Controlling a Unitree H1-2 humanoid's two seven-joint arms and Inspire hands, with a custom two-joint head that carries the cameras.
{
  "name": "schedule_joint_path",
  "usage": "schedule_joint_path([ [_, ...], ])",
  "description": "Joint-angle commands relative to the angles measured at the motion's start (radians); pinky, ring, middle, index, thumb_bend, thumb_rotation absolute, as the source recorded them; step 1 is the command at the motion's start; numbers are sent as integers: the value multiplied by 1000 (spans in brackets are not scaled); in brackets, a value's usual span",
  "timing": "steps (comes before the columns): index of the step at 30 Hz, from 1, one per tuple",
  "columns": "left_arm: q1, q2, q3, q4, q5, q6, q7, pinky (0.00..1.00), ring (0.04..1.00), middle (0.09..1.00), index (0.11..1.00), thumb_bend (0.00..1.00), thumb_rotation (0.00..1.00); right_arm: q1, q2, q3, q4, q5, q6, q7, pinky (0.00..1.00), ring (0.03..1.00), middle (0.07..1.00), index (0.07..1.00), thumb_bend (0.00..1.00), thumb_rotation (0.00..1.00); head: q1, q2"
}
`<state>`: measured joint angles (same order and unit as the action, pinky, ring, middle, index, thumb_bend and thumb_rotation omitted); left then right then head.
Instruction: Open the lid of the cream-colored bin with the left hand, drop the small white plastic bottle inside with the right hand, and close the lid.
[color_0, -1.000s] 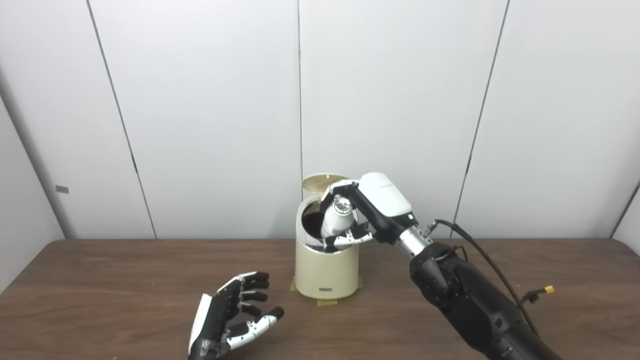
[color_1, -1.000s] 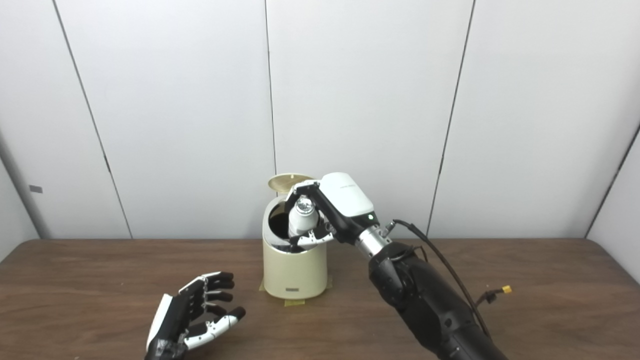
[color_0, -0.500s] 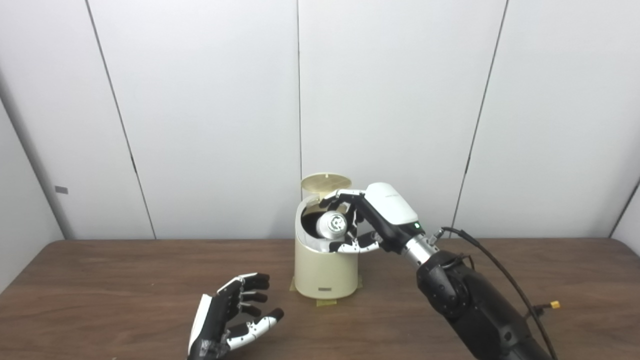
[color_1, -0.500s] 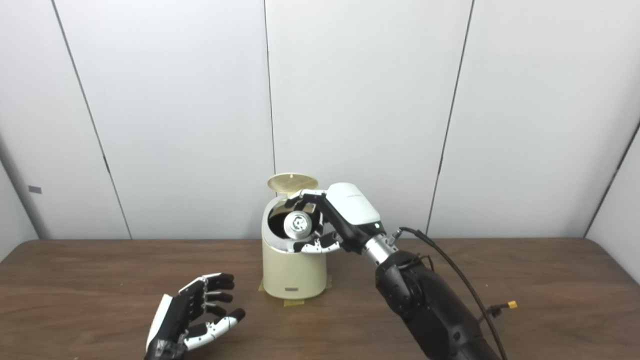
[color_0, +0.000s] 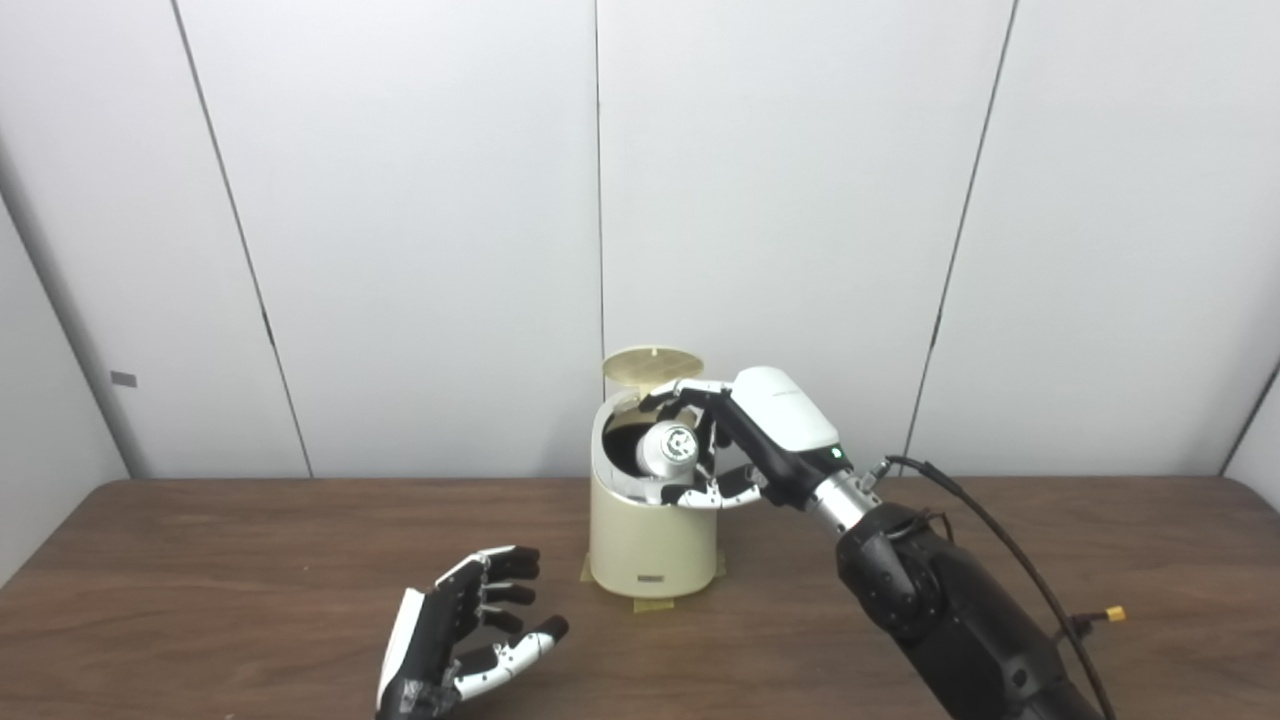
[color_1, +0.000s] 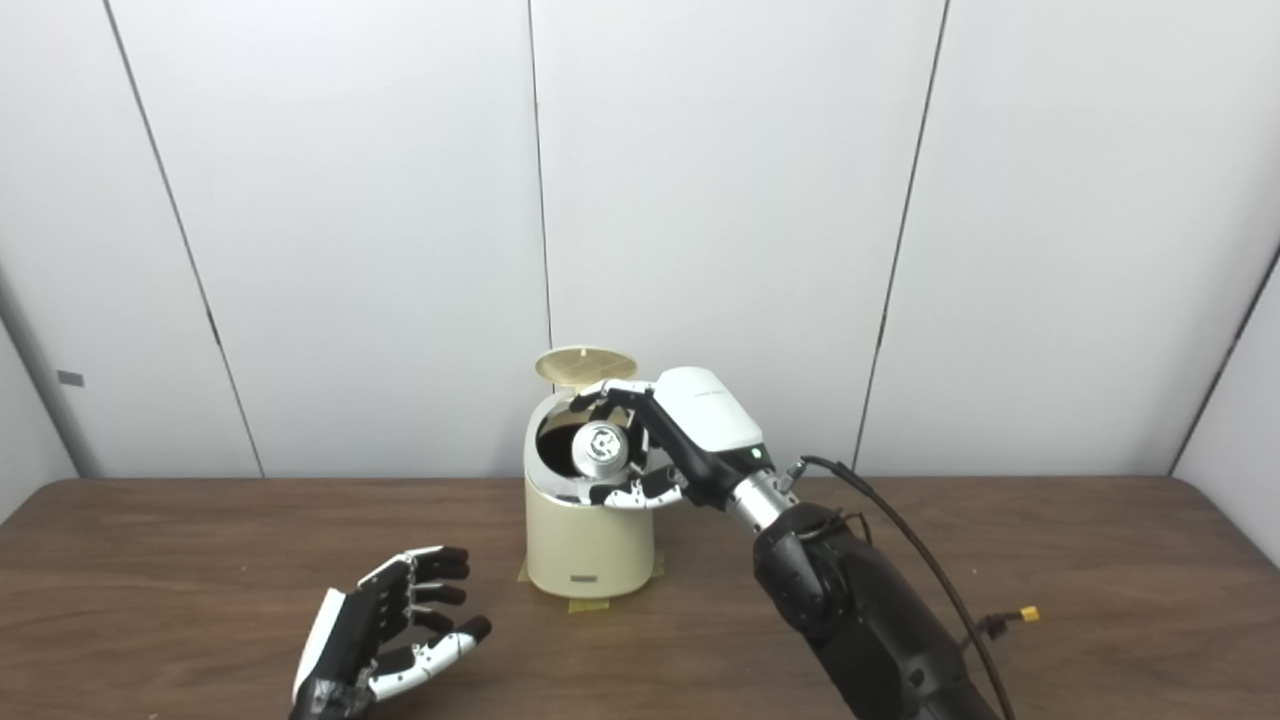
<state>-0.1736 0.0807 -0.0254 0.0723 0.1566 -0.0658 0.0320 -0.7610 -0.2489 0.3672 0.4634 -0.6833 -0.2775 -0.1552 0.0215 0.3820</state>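
The cream-colored bin (color_0: 650, 535) stands on the wooden table (color_0: 200, 580) with its round lid (color_0: 652, 366) tipped up at the back, the dark mouth open. The right hand (color_0: 745, 440) reaches over that mouth, fingers (color_0: 690, 389) opening around the small white plastic bottle (color_0: 667, 449), which lies tilted in the opening with its end facing me. A small dark plate (color_0: 652, 579) sits low on the bin's front; any writing on it is too small to read. Faint grey lettering on the hand's white shell is also illegible. The left hand (color_0: 455, 640) hovers well apart above the table, fingers spread and curled, holding nothing.
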Motion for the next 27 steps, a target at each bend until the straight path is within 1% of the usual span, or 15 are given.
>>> schedule_joint_path([
  [1,-31,2,-1,-20,7,-27,6,551,653,709,718,677,63,-24,-1,-15,-21,1,2,-2,350,459,728,811,839,169,2,0],
  [4,-31,1,-1,-21,5,-26,5,548,655,713,722,675,62,-22,1,-16,-28,1,14,9,357,473,770,841,847,183,2,0],
  [6,-31,2,-1,-21,3,-29,4,545,661,719,726,675,64,-19,2,-15,-39,-1,28,25,380,505,799,855,848,191,2,0],
  [10,-30,2,-2,-22,6,-27,5,540,651,709,719,673,55,-19,0,-10,-33,-5,23,32,445,586,840,866,868,184,2,0],
  [12,-30,2,-2,-24,7,-25,5,550,657,711,720,673,55,-20,-1,-10,-30,-6,15,30,459,605,847,863,874,182,2,0],
  [17,-31,1,0,-20,-1,-27,2,553,661,717,726,671,52,-19,-1,-13,-29,-7,12,27,464,612,849,855,878,178,2,0],
  [20,-31,0,0,-21,0,-24,4,548,657,713,722,676,60,-18,-1,-22,-24,8,-16,9,444,586,827,843,870,148,1,6],
  [21,-31,1,0,-21,-1,-26,3,547,657,713,722,677,60,-16,-1,-28,-23,13,-28,-1,441,582,823,841,868,143,1,6],
  [22,-30,1,-1,-21,2,-26,4,548,656,712,721,676,62,-16,1,-38,-14,20,-60,-33,433,567,808,832,860,131,1,6],
  [23,-30,2,-1,-22,4,-27,5,552,658,714,724,678,69,-16,2,-45,-7,25,-84,-56,388,521,764,801,850,100,1,6],
  [24,-30,2,-1,-22,5,-27,5,554,659,715,725,678,72,-14,6,-59,0,21,-108,-103,373,506,750,790,846,89,2,4],
  [25,-30,2,-1,-22,3,-27,4,551,659,716,727,676,73,-11,10,-74,3,18,-130,-150,338,465,707,760,820,93,2,4],
  [26,-29,1,0,-22,1,-27,4,551,660,717,729,676,68,-9,13,-84,5,13,-144,-181,299,414,654,726,794,96,2,4],
  [27,-29,2,-1,-23,1,-26,3,552,661,718,729,675,67,-2,16,-101,-1,17,-163,-216,285,397,636,714,785,97,2,4],
])
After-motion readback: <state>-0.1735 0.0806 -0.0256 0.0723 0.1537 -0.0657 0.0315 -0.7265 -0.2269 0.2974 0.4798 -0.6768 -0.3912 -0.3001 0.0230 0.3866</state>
